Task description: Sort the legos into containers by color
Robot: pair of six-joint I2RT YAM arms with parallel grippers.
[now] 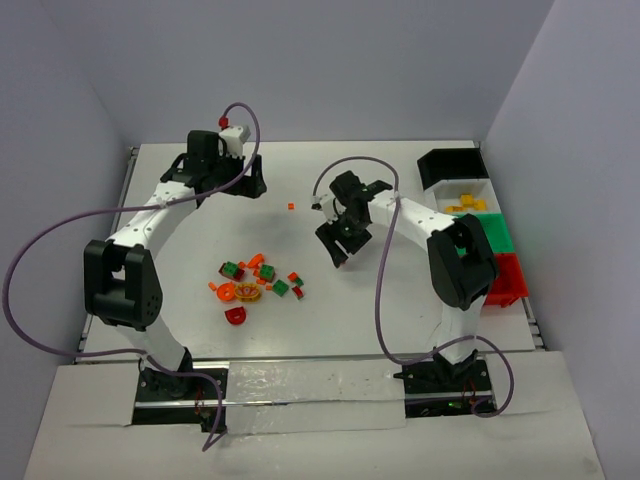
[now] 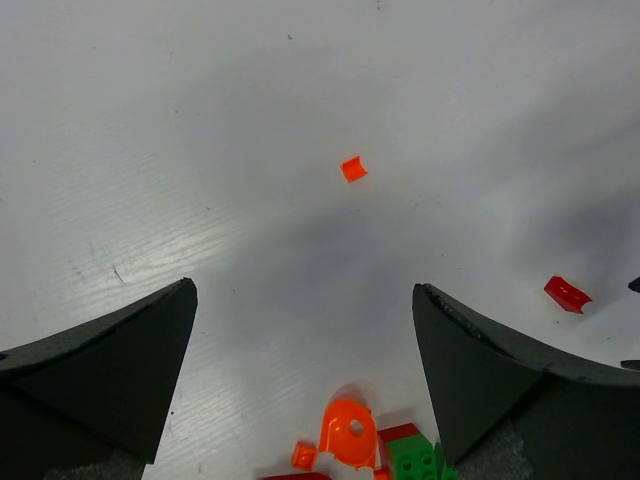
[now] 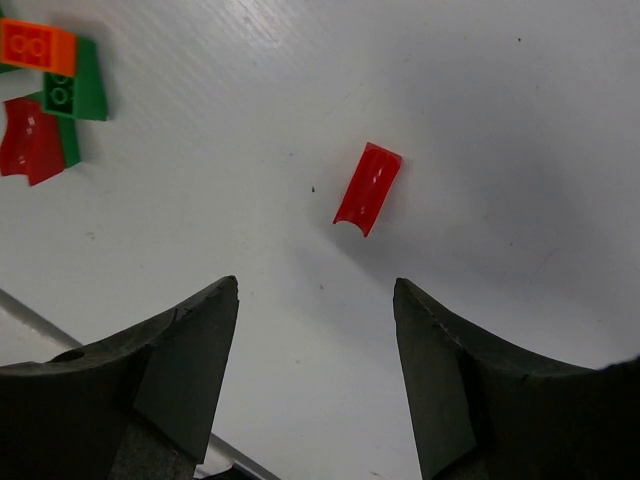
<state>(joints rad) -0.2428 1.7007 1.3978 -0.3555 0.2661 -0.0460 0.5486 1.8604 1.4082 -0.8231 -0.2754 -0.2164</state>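
Observation:
The legos lie in a loose pile [image 1: 255, 280] of red, green and orange bits at the table's middle left, and a lone orange bit [image 1: 291, 205] sits farther back. My right gripper [image 1: 337, 250] hangs open just right of the pile. In the right wrist view a red curved piece [image 3: 367, 187] lies on the table a little ahead of its empty fingers [image 3: 190, 350]. My left gripper [image 1: 245, 183] is open and empty near the back. Its view shows the orange bit [image 2: 353, 168] and an orange round piece [image 2: 352, 432]. The containers stand in a row at the right edge: black [image 1: 452, 165], white [image 1: 478, 190], green [image 1: 497, 236], red [image 1: 507, 282].
Yellow pieces [image 1: 462, 206] lie in the white bin. A green brick [image 3: 72, 88], an orange brick [image 3: 35, 45] and a red piece [image 3: 28, 140] show at the top left of the right wrist view. Grey walls enclose the table on three sides.

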